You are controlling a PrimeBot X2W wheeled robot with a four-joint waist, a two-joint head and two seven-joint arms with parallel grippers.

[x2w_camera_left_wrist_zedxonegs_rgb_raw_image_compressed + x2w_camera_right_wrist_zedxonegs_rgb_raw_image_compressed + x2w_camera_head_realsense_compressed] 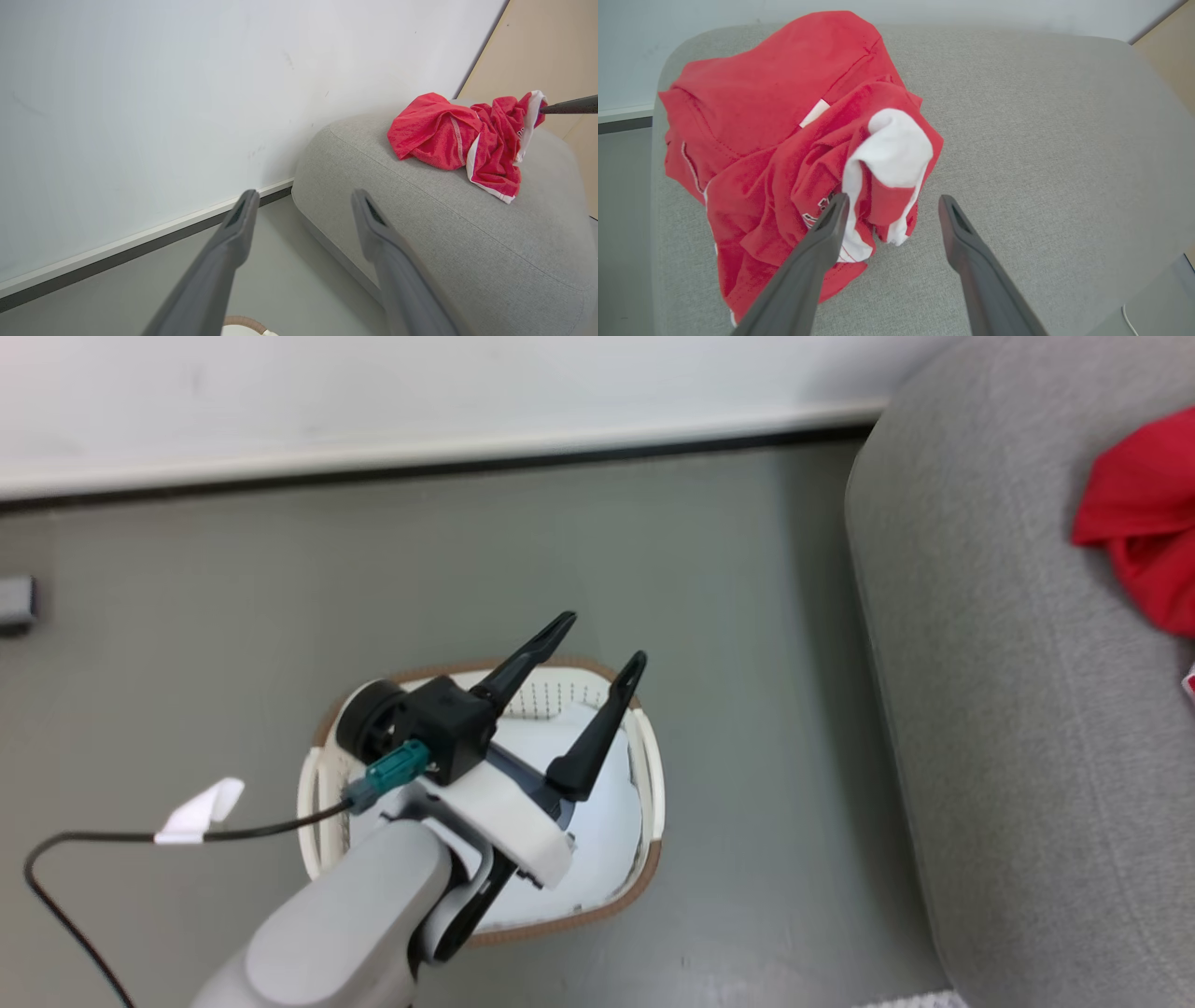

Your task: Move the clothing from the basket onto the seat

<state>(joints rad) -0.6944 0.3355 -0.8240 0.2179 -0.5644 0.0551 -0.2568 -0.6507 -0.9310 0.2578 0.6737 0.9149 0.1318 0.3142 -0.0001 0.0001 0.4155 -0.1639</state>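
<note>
The red clothing (784, 116) lies bunched on the grey seat (1041, 116), a plain red shirt under a red-and-white jersey. My right gripper (892, 200) is open just above it, and a raised fold of the jersey sits between the spread fingers. From the left wrist view the clothing (434, 135) rests on the seat (444, 224), with one of the right gripper's fingers (567, 105) at its edge. My left gripper (602, 639) hangs open above the white basket (653, 775), holding nothing. Clothing (1144, 523) shows at the seat's (1008, 709) right edge.
Pale padding (607, 812) lines the basket's bottom. A black cable with a white tag (201, 812) trails over the grey floor to the left. A white wall with a dark baseboard (420, 467) runs behind. A tan panel (551, 46) stands past the sofa.
</note>
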